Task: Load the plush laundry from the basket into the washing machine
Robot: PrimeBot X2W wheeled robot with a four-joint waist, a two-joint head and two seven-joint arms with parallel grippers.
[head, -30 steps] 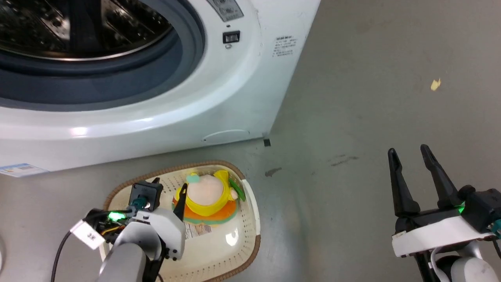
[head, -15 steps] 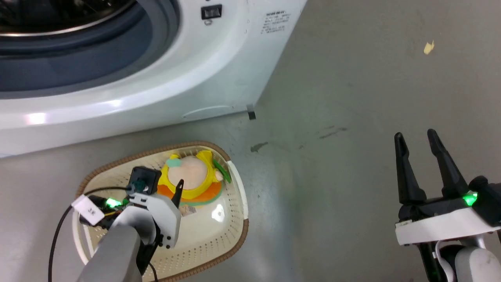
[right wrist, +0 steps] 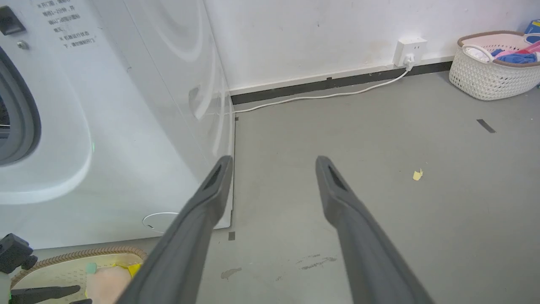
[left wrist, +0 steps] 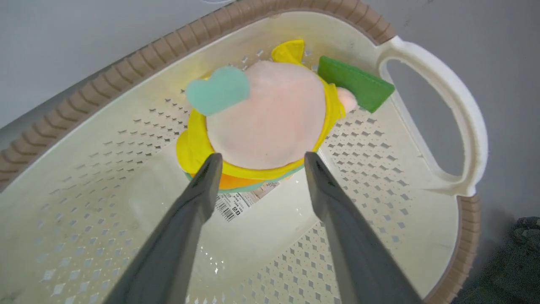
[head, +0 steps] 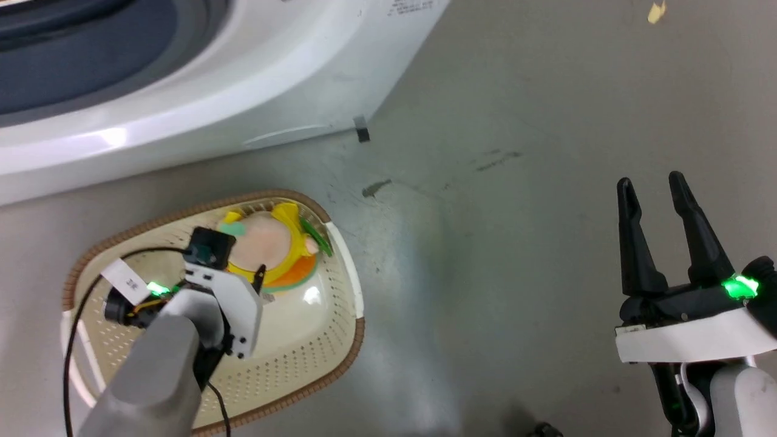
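Black and long-fingered, the right gripper [head: 651,179] hung open and empty over the grey floor [head: 516,255], well aside, likely kept clear of the work. The left gripper [left wrist: 261,157] was spread and holding nothing, its tips straddling the near side of the small soft plush laundry with pale-pink head and yellow hood [left wrist: 265,114], apparently lined up for a pinch; contact could not be told. The toy lay at the far end of the cream-white perforated plastic basket with brown woven-look rim [left wrist: 105,160]. Beyond stood the large white front-loading washing machine [head: 182,121].
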